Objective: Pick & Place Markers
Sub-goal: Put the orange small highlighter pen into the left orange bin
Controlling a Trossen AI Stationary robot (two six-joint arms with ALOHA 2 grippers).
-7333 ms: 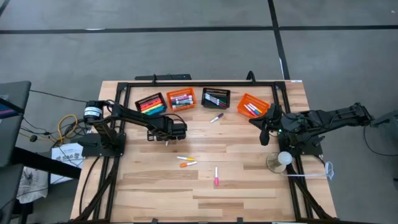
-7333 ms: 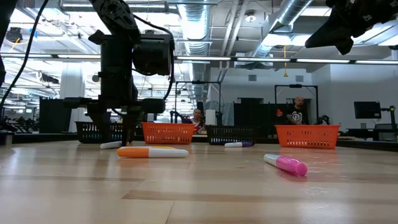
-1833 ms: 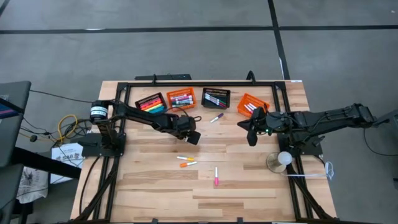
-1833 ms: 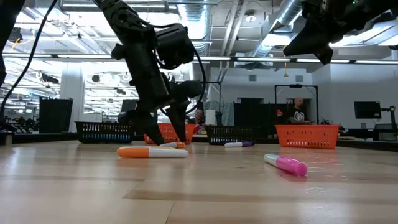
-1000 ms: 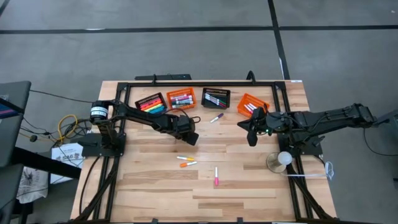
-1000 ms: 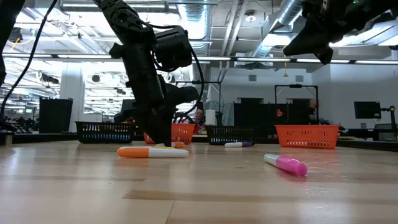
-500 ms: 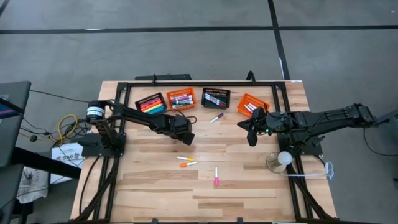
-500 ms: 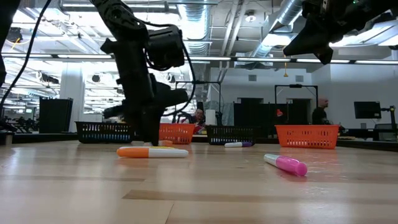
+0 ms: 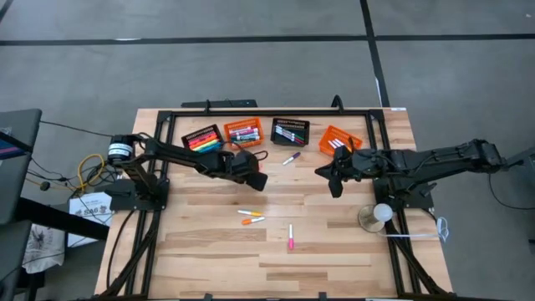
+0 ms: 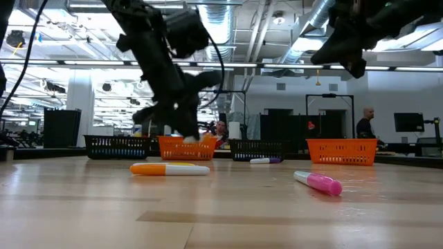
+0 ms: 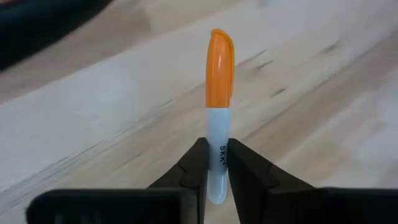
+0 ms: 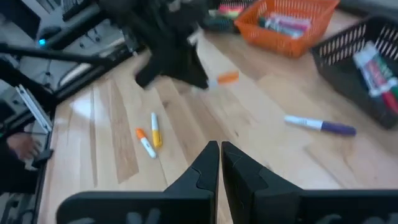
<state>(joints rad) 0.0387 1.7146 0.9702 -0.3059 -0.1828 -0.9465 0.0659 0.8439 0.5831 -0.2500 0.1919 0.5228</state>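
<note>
**Orange-capped marker clamped in left pincer, lifted clear of table**

Closest, in the left wrist view: white-barrelled, orange-capped marker (image 11: pixel 219 118) pinched at its bare tail between the left gripper (image 11: pixel 216 171) fingers, long axis running straight on from the fingertips, cap outward, wood beneath and apart from it. Clenched tight on the barrel, nothing else touched.

From above, at roughly 10 o'clock of the table's centre, just short of the baskets: left gripper (image 9: pixel 253 177) in the air. Next likely calls for handing the marker over to the right gripper, cap leading.

Farther out, on the boards at 6 o'clock of that pincer: one yellow-capped and one orange-capped marker (image 9: pixel 250 216), then a pink marker (image 9: pixel 291 237). At 2 o'clock, a purple-capped marker (image 9: pixel 291 158).

Well apart at 3 o'clock: right gripper (image 9: pixel 335 181), fingers pressed together on nothing, hanging above the table.
</note>
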